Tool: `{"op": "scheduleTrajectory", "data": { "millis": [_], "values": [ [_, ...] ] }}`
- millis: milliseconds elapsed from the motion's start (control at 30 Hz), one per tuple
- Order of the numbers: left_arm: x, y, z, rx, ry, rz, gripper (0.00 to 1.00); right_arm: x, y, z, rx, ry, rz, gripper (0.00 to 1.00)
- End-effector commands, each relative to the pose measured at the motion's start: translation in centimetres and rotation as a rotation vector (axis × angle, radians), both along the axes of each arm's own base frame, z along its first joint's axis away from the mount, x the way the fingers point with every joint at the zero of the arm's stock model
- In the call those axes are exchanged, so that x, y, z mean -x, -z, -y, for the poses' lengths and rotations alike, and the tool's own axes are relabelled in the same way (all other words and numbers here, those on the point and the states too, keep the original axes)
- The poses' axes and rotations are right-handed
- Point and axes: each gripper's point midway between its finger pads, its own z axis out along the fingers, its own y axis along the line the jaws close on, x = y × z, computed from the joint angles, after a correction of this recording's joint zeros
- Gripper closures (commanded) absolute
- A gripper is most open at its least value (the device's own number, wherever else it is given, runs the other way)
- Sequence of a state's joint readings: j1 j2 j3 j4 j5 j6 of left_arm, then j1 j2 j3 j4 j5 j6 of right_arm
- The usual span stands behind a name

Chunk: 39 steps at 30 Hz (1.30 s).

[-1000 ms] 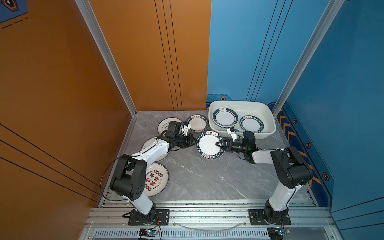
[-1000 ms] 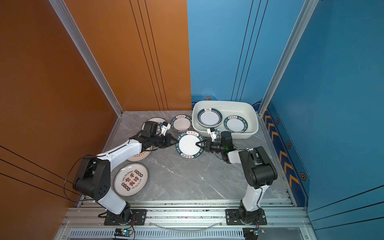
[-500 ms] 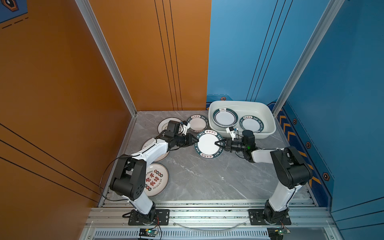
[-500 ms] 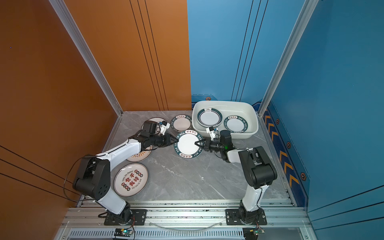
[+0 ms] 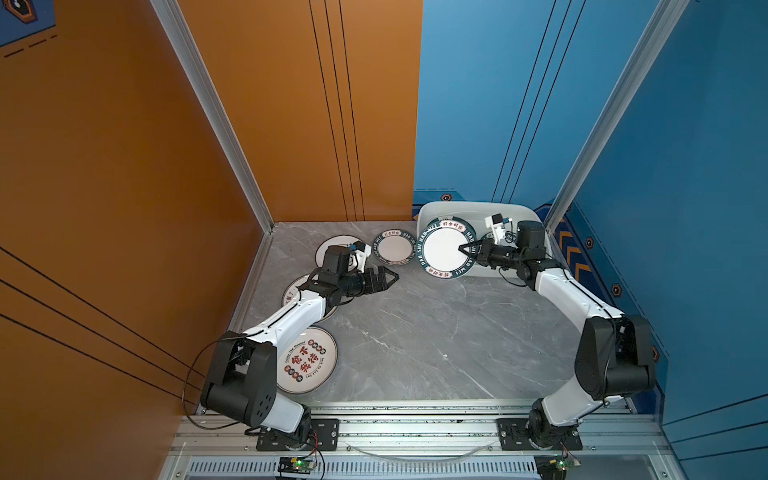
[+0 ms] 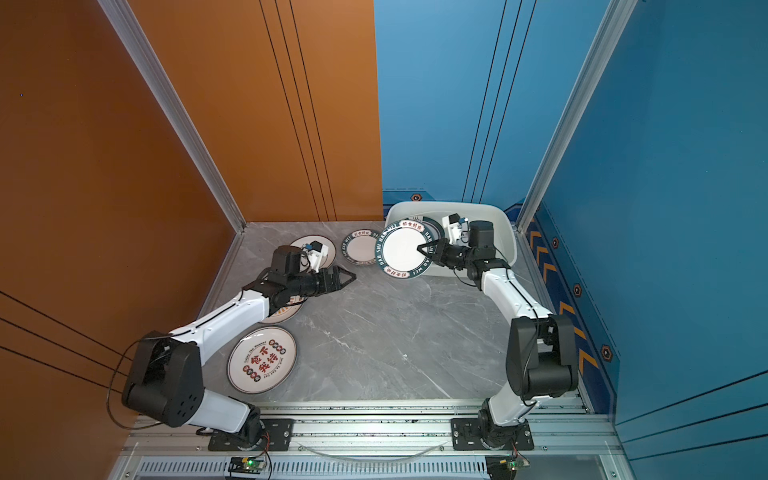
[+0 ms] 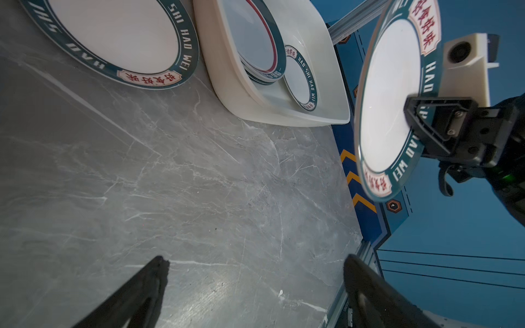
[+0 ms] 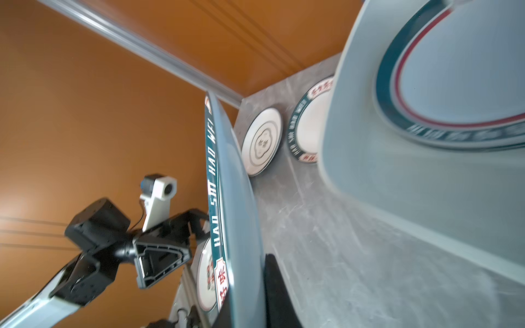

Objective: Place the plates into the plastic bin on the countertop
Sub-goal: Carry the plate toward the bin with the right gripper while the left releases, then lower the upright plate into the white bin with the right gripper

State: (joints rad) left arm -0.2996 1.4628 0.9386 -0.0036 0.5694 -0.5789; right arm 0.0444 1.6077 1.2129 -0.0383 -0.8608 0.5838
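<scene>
The big plate [image 5: 444, 249] [image 6: 402, 250] hangs off the countertop [image 5: 436, 332] [image 6: 395, 332], tilted steeply, over the near left corner of the plastic bin [image 5: 478, 205] [image 6: 498, 217]. The right gripper [image 5: 463, 249] [image 6: 422, 248] pinches it by the rim, one finger lying across the white face and the other behind. From the left wrist the plate [image 7: 389, 93] looks clear of the bin's rim [image 7: 227, 93], though the top views cannot settle that.

It is round and white with a broad dark-green rim. White capitals on the rim read "HAO SHI HAO WEI", and two cream labels carry red Chinese characters. The right wrist sees it edge-on [image 8: 227, 198].

The bin sits in the countertop's far right corner. Inside lie a red-lined plate [image 7: 255, 37] on a small stack and a small lettered plate [image 7: 301, 82] beside it.

The left gripper [image 5: 392, 277] [image 6: 351, 276] [image 7: 255, 261] hovers with its jaws spread wide and nothing between them, a little left of the countertop's middle. Just beyond it lies a smaller green-rimmed plate [image 5: 395, 247] [image 6: 360, 247] with the same lettering, then a quatrefoil plate [image 5: 332, 245] [image 8: 262, 142]. Towards the near left corner lies a cream plate [image 5: 307, 359] [image 6: 262, 359] with red and black Chinese characters.
</scene>
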Motion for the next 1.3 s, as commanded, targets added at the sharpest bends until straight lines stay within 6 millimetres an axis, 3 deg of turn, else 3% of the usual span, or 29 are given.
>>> {"op": "scheduleTrajectory", "data": {
  "millis": [0, 233, 467, 767, 1067, 1267],
  "values": [
    [-0.9, -0.1, -1.8, 0.020, -0.095, 0.020, 0.02, -0.9, 0.7, 4.3, 0.110, 0.157, -0.086, 1.00],
    [-1.2, 1.1, -4.2, -0.029, -0.224, -0.034, 0.02, -4.1, 0.6, 13.5, 0.183, 0.484, -0.153, 1.00],
    [-0.2, 1.3, -5.2, -0.055, -0.248, -0.010, 0.02, -4.9, 2.1, 18.7, 0.263, 0.665, -0.214, 1.00],
    [0.2, 2.5, -5.3, -0.057, -0.232, -0.030, 0.02, -7.8, 4.5, 22.0, 0.303, 0.760, -0.281, 1.00],
    [0.2, 2.8, -5.3, -0.052, -0.225, -0.040, 0.02, -11.6, 8.2, 23.0, 0.254, 0.776, -0.353, 1.00],
    [0.1, 3.4, -5.3, -0.057, -0.222, -0.055, 0.02, -12.6, 11.1, 23.3, 0.257, 0.779, -0.401, 1.00]
  ]
}}
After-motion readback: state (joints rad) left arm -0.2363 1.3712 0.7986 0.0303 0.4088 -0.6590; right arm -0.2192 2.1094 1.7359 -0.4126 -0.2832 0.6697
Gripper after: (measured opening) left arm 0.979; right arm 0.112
